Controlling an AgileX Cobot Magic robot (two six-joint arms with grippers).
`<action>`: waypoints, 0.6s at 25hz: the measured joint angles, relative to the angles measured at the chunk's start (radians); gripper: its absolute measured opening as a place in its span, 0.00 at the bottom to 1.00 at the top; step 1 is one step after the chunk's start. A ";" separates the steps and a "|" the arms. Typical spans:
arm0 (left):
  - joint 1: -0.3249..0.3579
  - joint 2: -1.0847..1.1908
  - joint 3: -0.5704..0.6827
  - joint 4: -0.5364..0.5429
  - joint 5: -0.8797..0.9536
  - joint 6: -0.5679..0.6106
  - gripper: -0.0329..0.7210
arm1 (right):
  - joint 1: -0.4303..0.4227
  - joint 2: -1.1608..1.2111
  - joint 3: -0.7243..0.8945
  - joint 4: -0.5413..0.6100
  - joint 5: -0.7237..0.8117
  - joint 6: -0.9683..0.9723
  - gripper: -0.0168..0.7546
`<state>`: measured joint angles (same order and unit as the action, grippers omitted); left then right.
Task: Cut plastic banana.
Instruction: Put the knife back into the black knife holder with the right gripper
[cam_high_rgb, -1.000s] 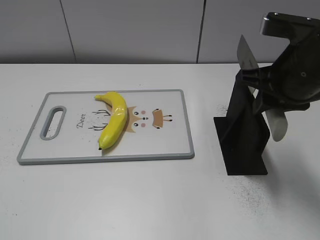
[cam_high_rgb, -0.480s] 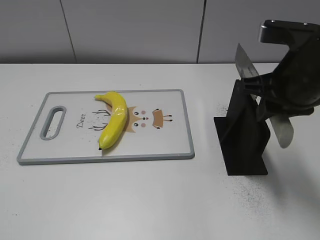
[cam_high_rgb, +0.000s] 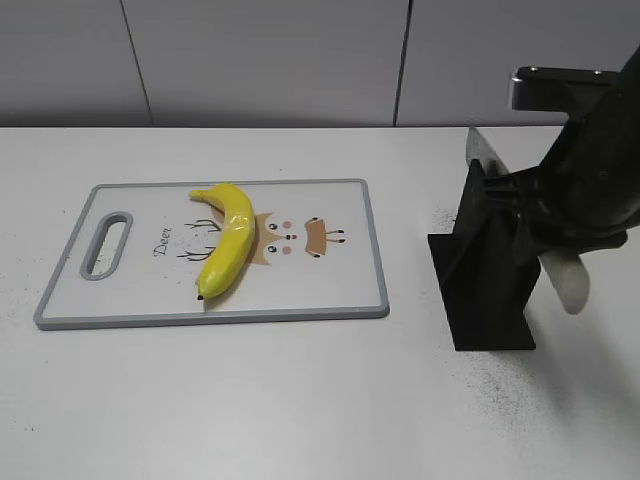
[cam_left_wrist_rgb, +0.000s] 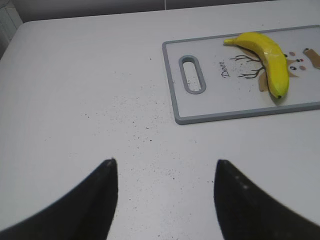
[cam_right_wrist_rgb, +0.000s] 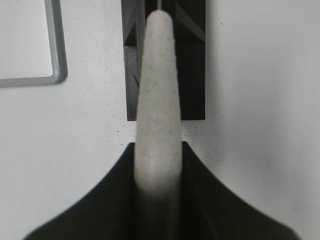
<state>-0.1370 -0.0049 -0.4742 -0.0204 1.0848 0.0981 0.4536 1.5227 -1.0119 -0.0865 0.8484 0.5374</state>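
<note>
White table (cam_high_rgb: 300, 400) | right gripper (cam_right_wrist_rgb: 157, 165) clamped on knife handle (cam_right_wrist_rgb: 156, 100) – tilted over black knife stand (cam_high_rgb: 485, 270) | left gripper (cam_left_wrist_rgb: 165, 175) spread wide – hovering

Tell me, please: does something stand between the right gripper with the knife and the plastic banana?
Yes. The black knife stand stands between the right gripper, shut on the knife handle, and the plastic banana on the cutting board.

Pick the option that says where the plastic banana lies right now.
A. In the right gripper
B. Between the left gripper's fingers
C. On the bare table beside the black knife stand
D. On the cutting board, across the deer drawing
D: the plastic banana lies on the cutting board, over the printed deer, far from the right gripper shut on the knife handle and from the open left gripper.
</note>
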 joint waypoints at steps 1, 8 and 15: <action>0.000 0.000 0.000 0.000 0.000 0.000 0.80 | 0.000 0.000 0.000 0.005 0.001 -0.007 0.25; 0.000 0.000 0.000 0.001 0.000 0.000 0.80 | 0.000 -0.007 0.000 0.038 -0.002 -0.058 0.72; 0.000 0.000 0.000 0.002 0.000 0.000 0.81 | 0.000 -0.136 0.000 0.019 -0.032 -0.153 0.86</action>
<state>-0.1370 -0.0049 -0.4742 -0.0184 1.0848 0.0981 0.4536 1.3866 -1.0119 -0.0679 0.8161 0.3844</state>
